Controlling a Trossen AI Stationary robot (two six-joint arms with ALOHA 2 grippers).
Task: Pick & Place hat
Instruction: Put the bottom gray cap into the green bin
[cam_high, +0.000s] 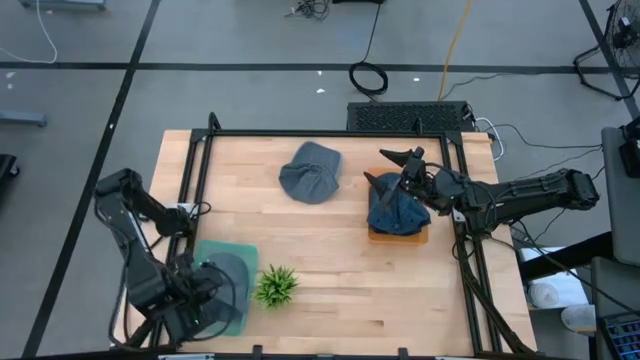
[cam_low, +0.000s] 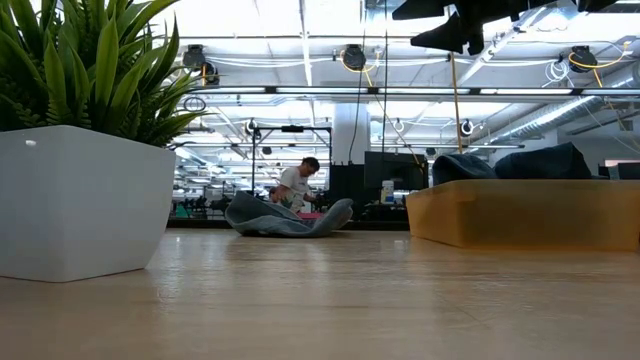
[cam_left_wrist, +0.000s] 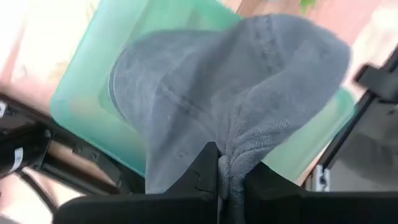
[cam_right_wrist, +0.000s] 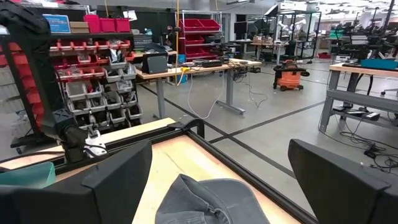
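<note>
Three hats on the bench (cam_high: 330, 280). Left end effector (cam_high: 205, 290) at the near left corner, fingers pinched together on a fold of a grey hat (cam_left_wrist: 236, 93); that hat hangs over a green tray (cam_high: 215, 252), partly resting on it. Second grey hat (cam_high: 310, 172) lies loose on the wood toward the far edge, centre. Dark blue hat (cam_high: 392, 212) heaped in an orange-brown tray (cam_high: 400, 236) on the right side. Right end effector (cam_high: 395, 168) hovers well above the blue hat, fingers spread wide, holding nothing. Small green plant (cam_high: 276, 285) in a white pot (cam_low: 80, 200) stands just beside the green tray. Person visible in the room beyond the bench, low view.
</note>
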